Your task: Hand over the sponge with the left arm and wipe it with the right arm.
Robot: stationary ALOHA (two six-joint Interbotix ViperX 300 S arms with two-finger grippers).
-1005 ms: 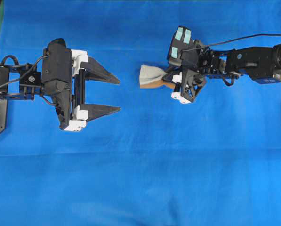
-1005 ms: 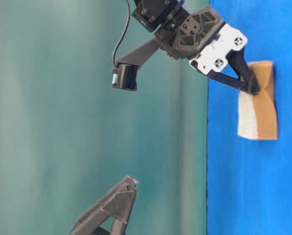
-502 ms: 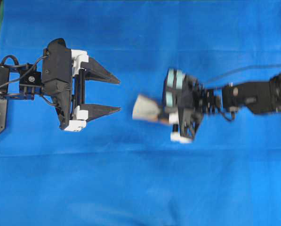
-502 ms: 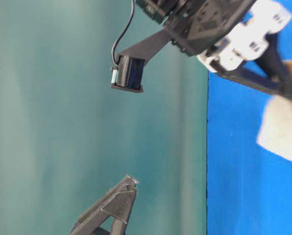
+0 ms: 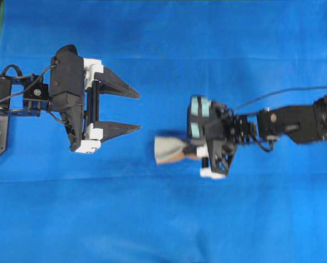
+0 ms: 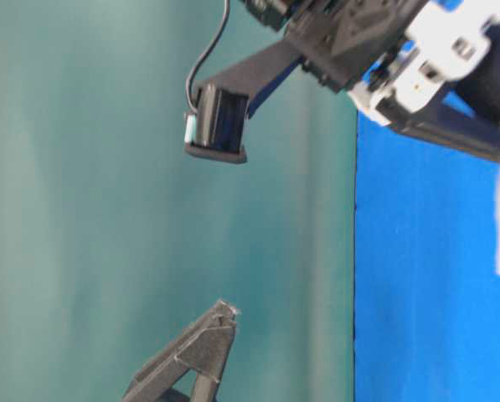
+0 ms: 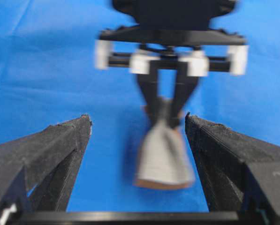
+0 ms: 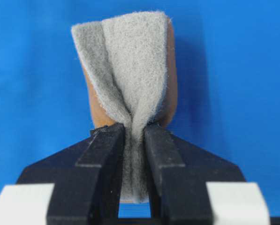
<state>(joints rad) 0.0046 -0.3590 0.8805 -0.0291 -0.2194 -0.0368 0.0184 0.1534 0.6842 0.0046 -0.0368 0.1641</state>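
While my right gripper [image 8: 134,140] pinches the sponge [image 5: 171,149] just right of frame centre, creasing it, my left gripper [image 5: 131,109] stands wide and empty at left; blue cloth [image 5: 163,219] lies between, seemingly bare.

Both black arms carry white-blocked pointed tools; the right arm [image 5: 294,121] wears teal tape patches.

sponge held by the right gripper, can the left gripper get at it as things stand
Probably yes: the left gripper is open, facing the sponge, whose free end sticks out of the right gripper, only bare blue cloth between.
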